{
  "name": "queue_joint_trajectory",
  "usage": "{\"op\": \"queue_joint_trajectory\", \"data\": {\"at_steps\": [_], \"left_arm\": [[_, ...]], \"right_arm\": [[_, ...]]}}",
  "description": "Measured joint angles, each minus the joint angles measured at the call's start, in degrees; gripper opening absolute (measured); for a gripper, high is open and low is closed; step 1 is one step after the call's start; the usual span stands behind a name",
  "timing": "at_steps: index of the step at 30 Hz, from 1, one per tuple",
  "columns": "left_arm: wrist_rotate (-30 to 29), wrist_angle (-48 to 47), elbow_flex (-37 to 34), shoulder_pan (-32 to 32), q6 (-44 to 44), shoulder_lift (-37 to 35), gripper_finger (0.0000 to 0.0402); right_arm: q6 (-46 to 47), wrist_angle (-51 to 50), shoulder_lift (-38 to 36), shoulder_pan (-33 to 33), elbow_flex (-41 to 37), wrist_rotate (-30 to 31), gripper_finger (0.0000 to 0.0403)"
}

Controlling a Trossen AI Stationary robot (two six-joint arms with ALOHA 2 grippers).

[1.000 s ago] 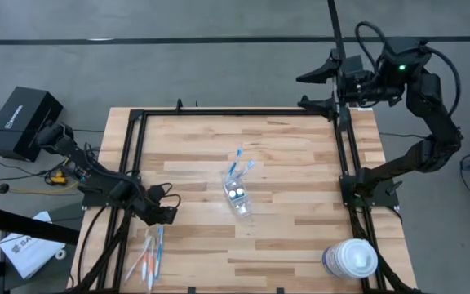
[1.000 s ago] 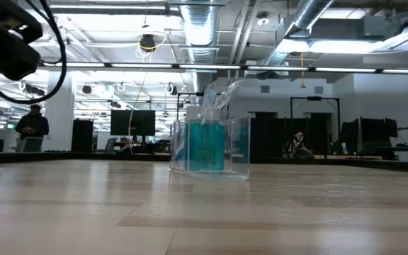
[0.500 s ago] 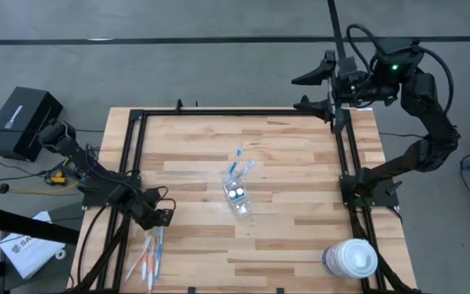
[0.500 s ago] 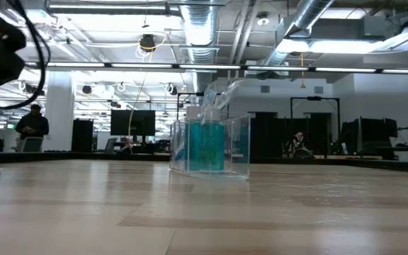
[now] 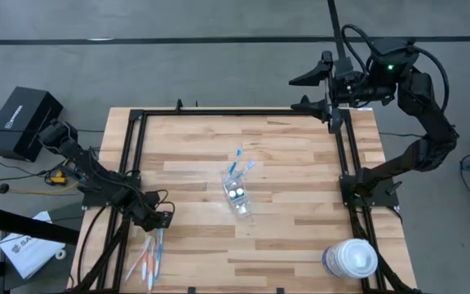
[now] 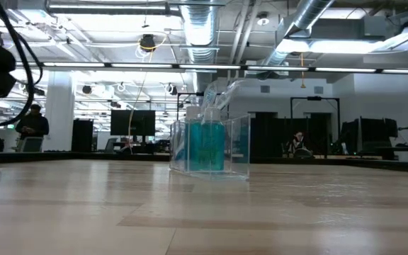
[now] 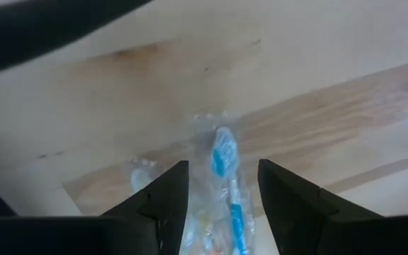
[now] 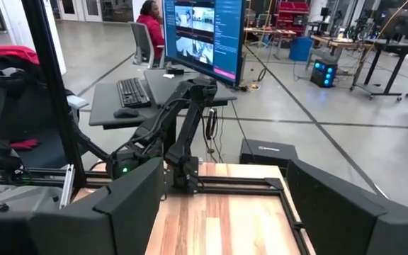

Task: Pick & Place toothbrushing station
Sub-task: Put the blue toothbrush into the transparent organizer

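Note:
A small clear plastic cup [image 5: 237,197] stands on the table's middle, holding two teal tubes [image 6: 205,145] and a few toothbrushes [image 5: 240,162] that lean toward the far edge. Several wrapped blue, orange and white toothbrushes [image 5: 151,256] lie flat near the near left corner. My left gripper [image 5: 161,219] is open just above their far ends; in the left wrist view a blue toothbrush [image 7: 227,185] lies between its fingers [image 7: 222,166], and no touch shows. My right gripper [image 5: 305,91] is open and empty, raised over the far right corner.
A big round white-lidded tub [image 5: 352,259] stands at the near right corner. A black frame [image 5: 235,113] runs along the table's far, left and right sides. A black box [image 5: 24,121] sits off the table at the left. Bare wood lies around the cup.
My left gripper has gone a little toward the table's near left corner, closer to the lying toothbrushes. My right gripper has shifted slightly toward the table's left. The cup and toothbrushes have not moved.

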Motion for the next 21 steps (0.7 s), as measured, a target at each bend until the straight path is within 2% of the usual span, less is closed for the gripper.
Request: {"op": "queue_joint_trajectory", "data": {"at_steps": [10, 16, 19, 21], "left_arm": [[-0.6, 6.6, -0.3, 0.0, 0.3, 6.8, 0.0163], [-0.2, 14.8, -0.1, 0.0, 0.1, 13.6, 0.0163], [-0.2, 16.9, 0.0, 0.3, 0.0, 15.5, 0.0148], [-0.3, 17.4, 0.0, 0.6, 0.2, 15.9, 0.0121]], "right_arm": [[0.6, 0.2, 0.1, 0.0, 0.0, -0.1, 0.0289], [0.6, 0.6, 0.4, 0.0, 0.0, -0.1, 0.0289], [0.6, 0.7, 0.3, 0.0, 0.0, -0.1, 0.0289], [0.6, 0.7, 0.4, 0.0, 0.0, -0.1, 0.0289]]}}
